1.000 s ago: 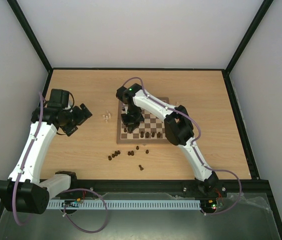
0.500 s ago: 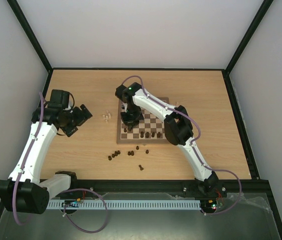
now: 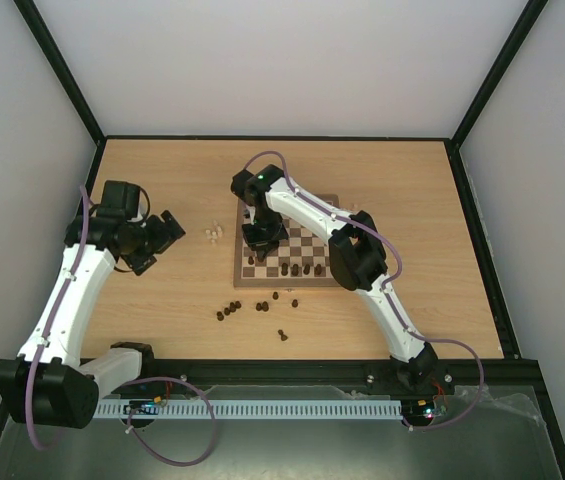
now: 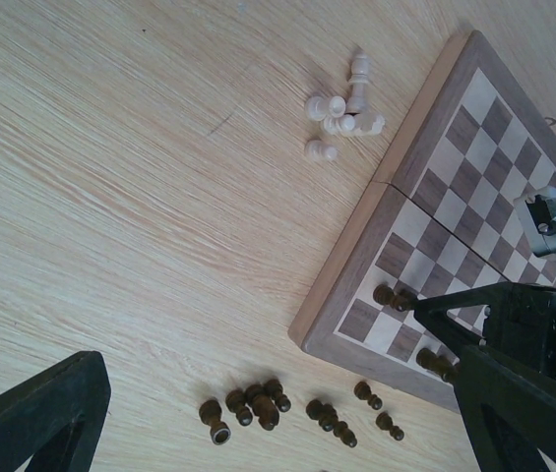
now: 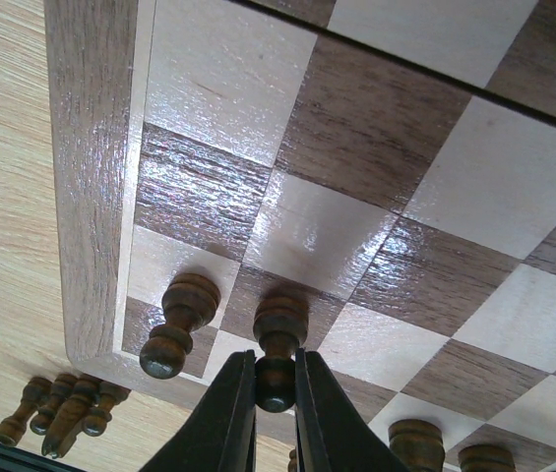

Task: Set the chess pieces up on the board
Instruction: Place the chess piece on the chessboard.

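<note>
Right gripper (image 5: 276, 382), mine, pinches a dark pawn (image 5: 280, 329) standing on the board (image 5: 89, 147) near its seven o'clock corner, beside another pawn (image 5: 181, 320). A placing step, by my judgement; next comes a clean release and a straight lift. Left gripper (image 3: 157, 238) hangs spread wide. No container shows; loose dark pieces (image 3: 252, 306) lie off the board at six o'clock and pale pieces (image 3: 213, 234) at nine.

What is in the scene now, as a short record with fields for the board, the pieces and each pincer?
board: on the table, mostly bare
dark pieces on board: a few, near edge
loose dark pieces: on table before the board
pale pieces: small heap left of board
right pincer: shut on a dark piece near the board's corner
left pincer: open, empty, away from board
</note>
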You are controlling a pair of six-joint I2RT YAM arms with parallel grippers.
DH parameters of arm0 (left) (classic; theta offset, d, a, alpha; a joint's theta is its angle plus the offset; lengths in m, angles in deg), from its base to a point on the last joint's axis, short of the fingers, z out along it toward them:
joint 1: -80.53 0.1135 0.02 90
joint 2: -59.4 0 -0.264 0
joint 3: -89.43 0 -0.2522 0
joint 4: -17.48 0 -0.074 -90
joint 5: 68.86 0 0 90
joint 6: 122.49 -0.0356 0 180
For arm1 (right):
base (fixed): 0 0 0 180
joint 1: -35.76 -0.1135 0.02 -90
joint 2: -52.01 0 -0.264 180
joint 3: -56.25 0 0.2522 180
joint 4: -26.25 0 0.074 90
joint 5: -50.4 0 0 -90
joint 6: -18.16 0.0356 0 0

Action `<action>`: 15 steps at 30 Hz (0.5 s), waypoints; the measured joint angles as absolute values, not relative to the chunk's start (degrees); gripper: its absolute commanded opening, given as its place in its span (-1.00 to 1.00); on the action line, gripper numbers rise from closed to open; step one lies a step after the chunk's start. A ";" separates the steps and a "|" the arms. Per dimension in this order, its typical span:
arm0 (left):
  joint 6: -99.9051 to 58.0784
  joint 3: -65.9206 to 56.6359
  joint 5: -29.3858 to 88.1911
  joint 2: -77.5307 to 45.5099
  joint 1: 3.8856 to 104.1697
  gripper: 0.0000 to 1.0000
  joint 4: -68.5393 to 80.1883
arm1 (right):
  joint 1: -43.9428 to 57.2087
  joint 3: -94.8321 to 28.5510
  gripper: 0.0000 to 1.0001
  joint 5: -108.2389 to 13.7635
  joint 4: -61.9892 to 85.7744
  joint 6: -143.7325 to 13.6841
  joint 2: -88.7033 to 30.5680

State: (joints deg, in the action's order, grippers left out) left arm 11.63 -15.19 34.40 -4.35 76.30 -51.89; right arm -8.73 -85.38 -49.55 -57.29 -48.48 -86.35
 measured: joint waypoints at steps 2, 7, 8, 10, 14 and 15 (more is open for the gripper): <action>11.63 -15.30 34.40 -4.31 76.30 0.98 -51.83 | -8.75 -85.38 -0.82 -49.53 -57.29 -48.51 -86.35; 11.65 -15.73 34.40 -4.04 76.30 0.98 -51.74 | -8.93 -85.27 -0.83 -49.53 -57.29 -48.51 -86.35; 11.65 -15.82 34.40 -3.96 76.30 0.98 -51.74 | -8.95 -85.25 -0.82 -49.53 -57.29 -48.51 -86.35; 11.65 -15.82 34.40 -3.78 76.30 0.98 -51.68 | -8.99 -85.23 -0.82 -49.53 -57.29 -48.51 -86.35; 11.65 -15.86 34.40 -3.48 76.30 0.98 -51.39 | -9.15 -85.07 -0.82 -49.38 -57.29 -48.51 -86.35; 11.65 -15.91 34.40 -3.45 76.30 0.98 -51.30 | -9.17 -85.01 -0.82 -49.33 -57.29 -48.51 -86.33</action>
